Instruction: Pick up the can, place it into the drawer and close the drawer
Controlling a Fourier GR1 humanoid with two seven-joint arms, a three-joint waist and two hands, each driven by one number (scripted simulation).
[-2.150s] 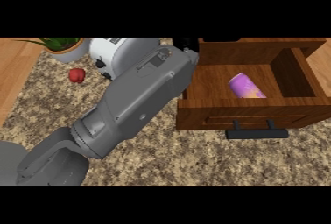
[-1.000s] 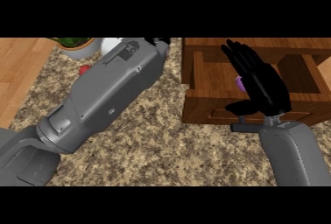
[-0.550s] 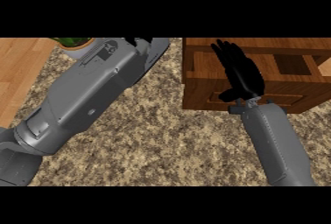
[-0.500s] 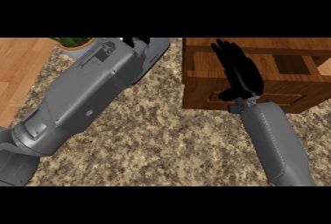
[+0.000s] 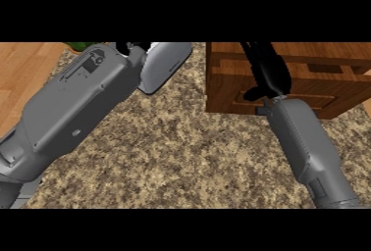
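Observation:
The wooden drawer unit (image 5: 233, 91) stands at the upper right of the head view. Its drawer front (image 5: 322, 100) sits pushed in, but a narrow open gap still shows behind it. My right hand (image 5: 268, 73) lies flat against that front, fingers straight and pointing away from me. The right forearm (image 5: 308, 147) hides most of the dark handle (image 5: 261, 111). The can is not in view. My left forearm (image 5: 72, 108) crosses the left half, and only black bits of my left hand (image 5: 127, 47) show at the top edge.
A pale grey appliance (image 5: 165, 66) stands beside the left hand at the top centre. Green leaves (image 5: 77, 46) show at the top left. The speckled counter (image 5: 181, 157) fills the middle, and a wooden floor (image 5: 22, 73) lies to its left.
The right hand came in and pushed forward on the drawer front. The drawer has slid in, and the purple can is now hidden. The left arm drew back to the left.

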